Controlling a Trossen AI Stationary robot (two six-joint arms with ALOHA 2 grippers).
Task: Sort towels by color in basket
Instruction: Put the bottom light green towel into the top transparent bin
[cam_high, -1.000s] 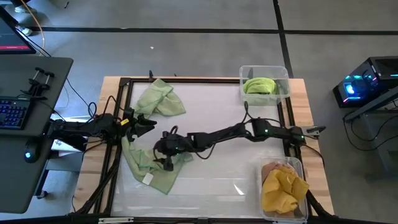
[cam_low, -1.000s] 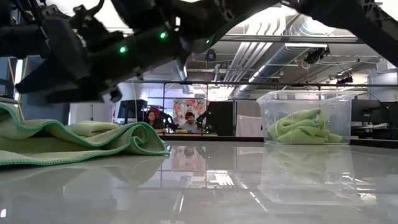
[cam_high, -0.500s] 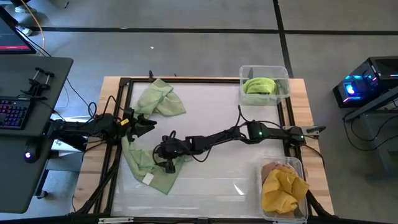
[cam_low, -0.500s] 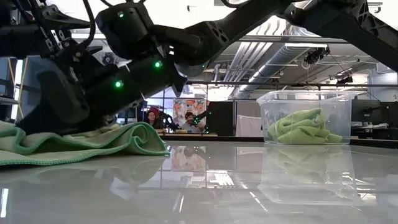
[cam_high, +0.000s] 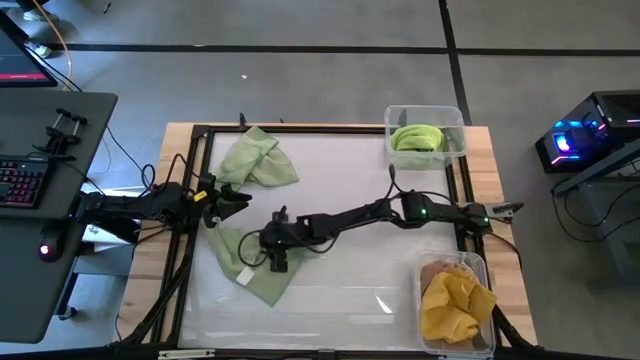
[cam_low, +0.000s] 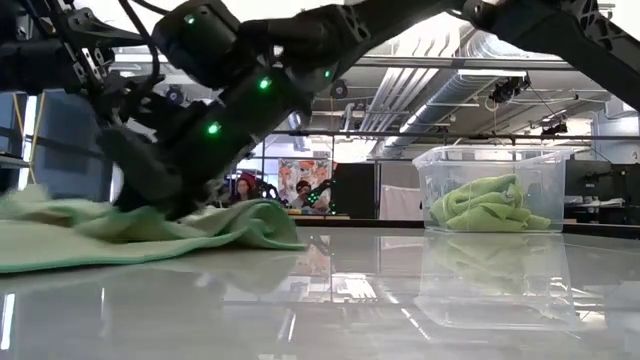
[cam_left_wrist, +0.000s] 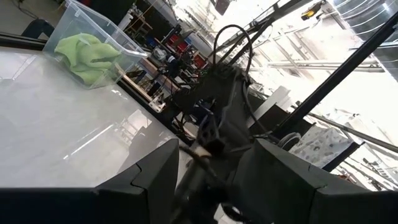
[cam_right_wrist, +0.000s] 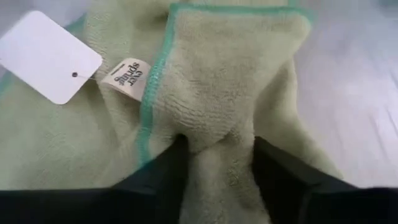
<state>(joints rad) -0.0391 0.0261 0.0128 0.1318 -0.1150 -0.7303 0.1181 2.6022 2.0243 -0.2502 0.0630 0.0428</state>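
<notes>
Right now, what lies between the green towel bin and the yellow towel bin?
In the high view, only the right arm crosses between the green bin and the yellow bin.

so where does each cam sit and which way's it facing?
High: overhead, straight down; both arms, right gripper on pale green towel.
Low: table height, level across; right arm over the same towel.
Left wrist: past its own fingers across the table to the bin.
Right wrist: fingers pinching the towel.
Shared: high and low both see the bin.
</notes>
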